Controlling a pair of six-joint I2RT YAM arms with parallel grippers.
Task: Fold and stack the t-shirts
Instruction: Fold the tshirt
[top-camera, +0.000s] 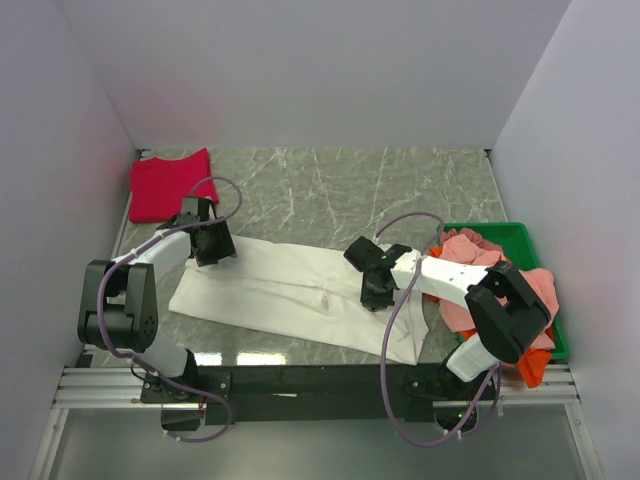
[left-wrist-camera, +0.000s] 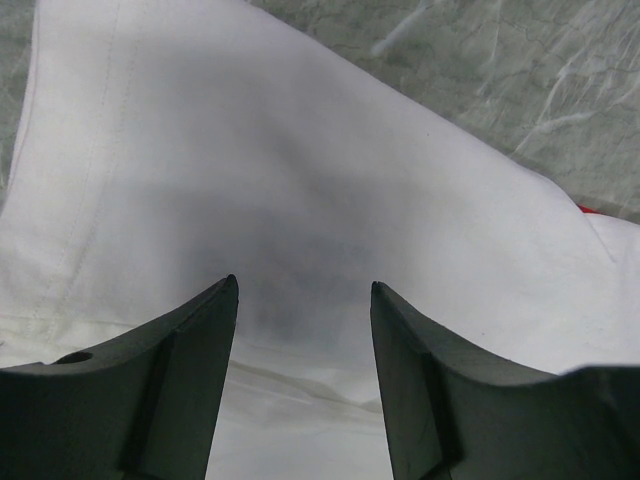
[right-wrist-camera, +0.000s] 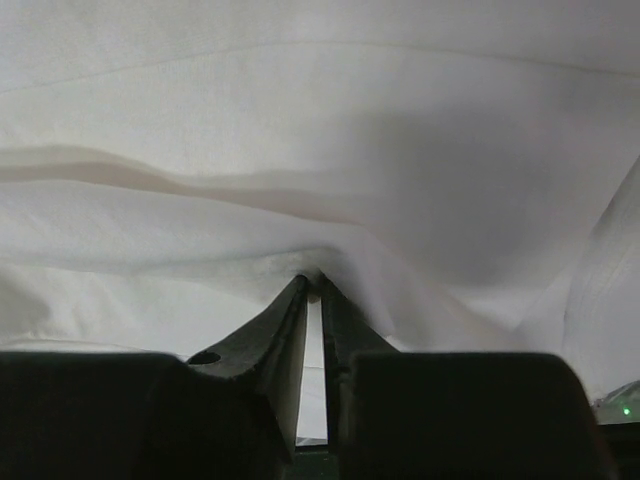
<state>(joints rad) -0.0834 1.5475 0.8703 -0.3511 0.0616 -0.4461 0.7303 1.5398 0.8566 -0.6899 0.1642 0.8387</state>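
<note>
Grey marbled table (top-camera: 330, 180), white t-shirt (top-camera: 270, 290) spread across near half, folded crimson t-shirt (top-camera: 170, 185) far left, green bin (top-camera: 508, 234) right

- Top external: fixed, high behind the arm bases, looking down and forward. It takes in the whole table (top-camera: 400, 185) from a distance.
- Left wrist: close, looking down past its own fingers (left-wrist-camera: 190, 380) at the white t-shirt (left-wrist-camera: 300, 190). Table shows at top right.
- Right wrist: nearer still, and cloth fills the frame.
- Shared: all three see the white t-shirt. The left wrist covers its end by the left gripper (top-camera: 208, 245), the right wrist its right part by the right gripper (top-camera: 375, 288).
</note>
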